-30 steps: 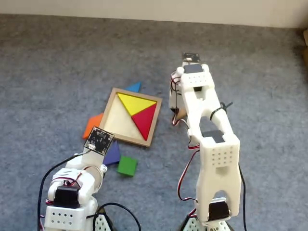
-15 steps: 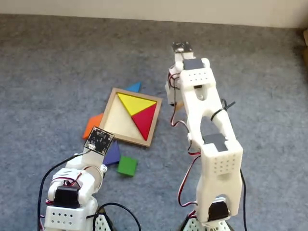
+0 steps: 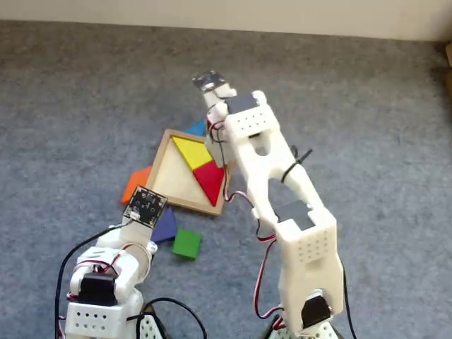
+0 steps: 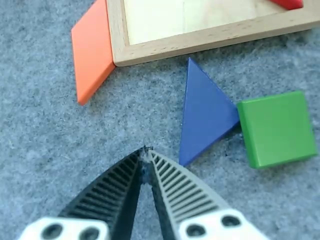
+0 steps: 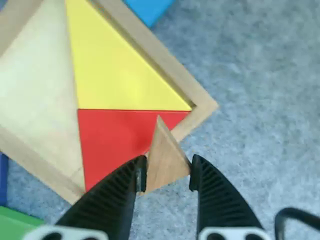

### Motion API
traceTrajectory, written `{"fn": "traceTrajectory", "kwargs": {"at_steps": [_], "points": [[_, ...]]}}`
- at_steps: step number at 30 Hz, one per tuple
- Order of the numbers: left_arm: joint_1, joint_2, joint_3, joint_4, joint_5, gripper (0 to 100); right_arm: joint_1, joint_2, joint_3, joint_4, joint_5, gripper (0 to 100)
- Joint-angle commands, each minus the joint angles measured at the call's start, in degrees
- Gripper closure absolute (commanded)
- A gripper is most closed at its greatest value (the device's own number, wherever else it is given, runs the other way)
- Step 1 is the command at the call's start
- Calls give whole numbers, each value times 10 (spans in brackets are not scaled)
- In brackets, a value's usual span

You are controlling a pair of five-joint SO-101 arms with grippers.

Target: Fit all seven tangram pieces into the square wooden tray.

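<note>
Nearest, low in the high view, my left tool [image 4: 145, 160] hangs just above the grey counter [image 3: 367, 106] with its fingers pressed together on nothing. I judge it is parked there so that the loose pieces are within easy reach. Just beyond its tips lies the blue triangle [image 4: 202, 112], one corner touching the green square [image 4: 277, 127]. The orange parallelogram [image 4: 92, 50] sits against the outside of the tray [image 4: 200, 40], at the upper left of the left wrist view. All three lie flat outside the rim and are not yet fitted. Farther on, in the middle of the high view, the tray's right half holds the red triangle [image 5: 115, 145] and the yellow triangle [image 5: 115, 75], joined along one edge, while its left half is bare wood. My right tool [image 5: 165, 172] hovers over the tray's right corner, pinching a small wooden triangle [image 5: 162, 157] by two sides. That grip leaves the tip free and pointing toward the seam between red and yellow, which should help me line the piece up. The spot right under it is already filled, so it belongs over the bare half. Farthest off, a light-blue piece [image 5: 150, 10] peeks out past the tray's far rim, waiting on the counter.
</note>
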Motion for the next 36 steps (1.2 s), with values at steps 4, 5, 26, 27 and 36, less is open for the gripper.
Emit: {"fn": "traceTrajectory", "kwargs": {"at_steps": [4, 5, 26, 27, 36], "points": [[-2, -3, 11, 3, 4, 993, -58, -44, -30, 25, 47, 901], [-2, -3, 11, 3, 4, 993, -64, -43, -30, 25, 51, 901], [-2, -3, 11, 3, 4, 993, -122, -41, 44, -10, 141, 896], [-2, -3, 11, 3, 4, 993, -123, -41, 44, -10, 141, 896], [-2, -3, 11, 3, 4, 993, -123, -41, 44, -7, 138, 778]]}}
